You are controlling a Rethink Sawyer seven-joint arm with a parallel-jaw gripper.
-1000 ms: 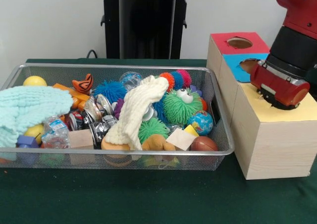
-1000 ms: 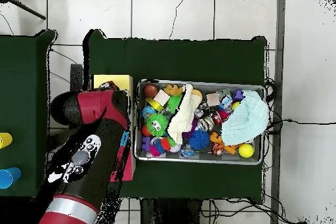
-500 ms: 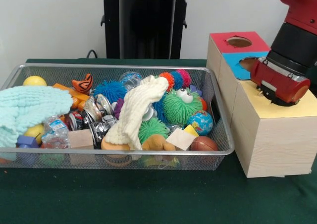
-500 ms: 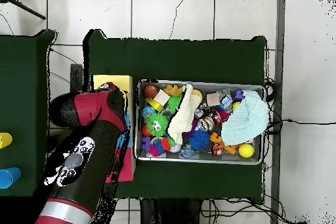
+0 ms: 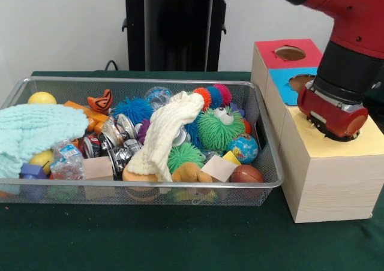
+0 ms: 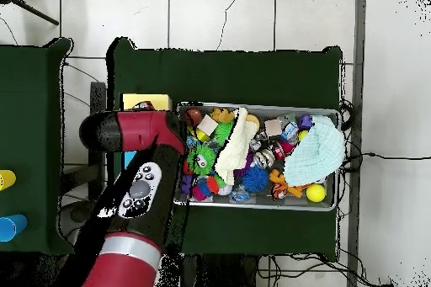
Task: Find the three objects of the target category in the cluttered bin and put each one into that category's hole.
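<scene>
I observe gripper (image 5: 333,122) above wooden box's (image 5: 327,178) yellow top, fingers' state indeterminate, wire bin (image 5: 264,181) on desk (image 5: 180,241) beside it, cream cloth (image 5: 165,133) lying lengthwise front-to-back.

robotics laboratory: red robot arm (image 5: 354,37) on a black pedestal (image 5: 177,28), green-covered surface (image 5: 150,235) over tiled floor (image 6: 219,14) with loose cables (image 6: 295,268), wire bin (image 5: 138,194) of test objects, wooden sorting box (image 5: 327,163).
</scene>
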